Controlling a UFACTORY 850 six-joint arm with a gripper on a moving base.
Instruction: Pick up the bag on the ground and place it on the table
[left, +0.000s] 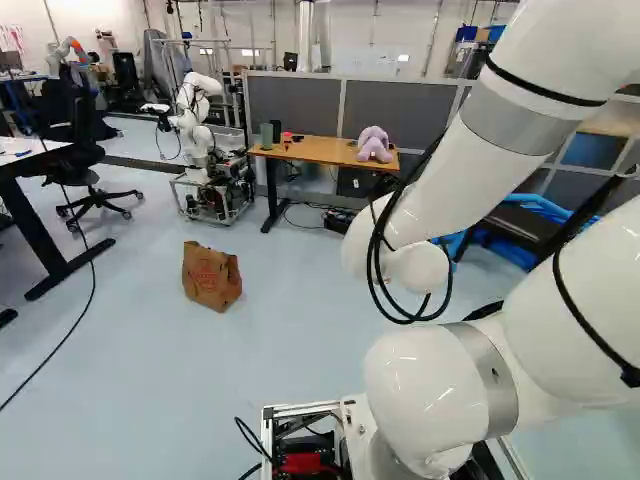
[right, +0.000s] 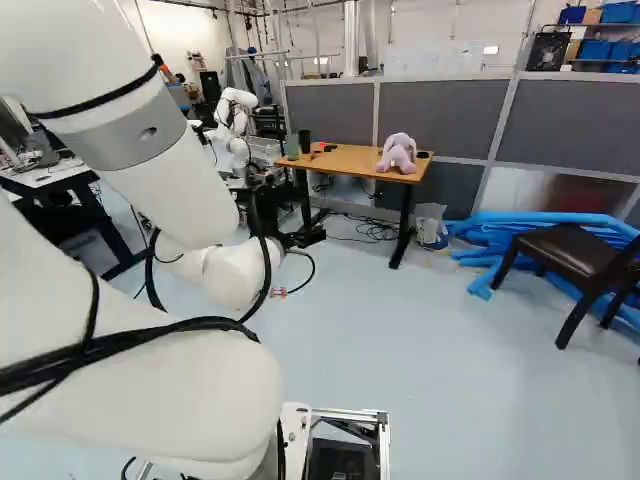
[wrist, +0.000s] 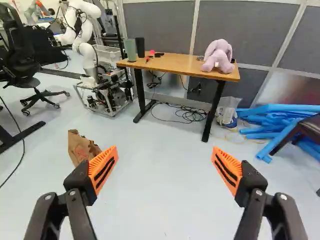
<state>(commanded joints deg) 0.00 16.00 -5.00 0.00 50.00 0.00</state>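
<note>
My gripper (right: 278, 291) shows only partly in the right base view, beyond the arm, with a bit of orange visible. In the wrist view the gripper (wrist: 165, 162) stands wide open, nothing between its fingers. A brown paper bag (left: 210, 275) stands on the floor left of the arm in the left base view. From the wrist, the bag (wrist: 79, 146) appears ahead and to one side, partly hidden behind one orange pad. The wooden-topped table (wrist: 175, 64) is farther ahead, beyond the bag, against grey partitions.
On the table are a lilac plush toy (wrist: 219, 56), a green cup (wrist: 130, 50), a dark cup and small items. Another robot (left: 195, 120) stands beside it. Cables lie beneath the table. Blue tubes (right: 545, 235) and a dark chair (right: 570, 255) are right; an office chair is left.
</note>
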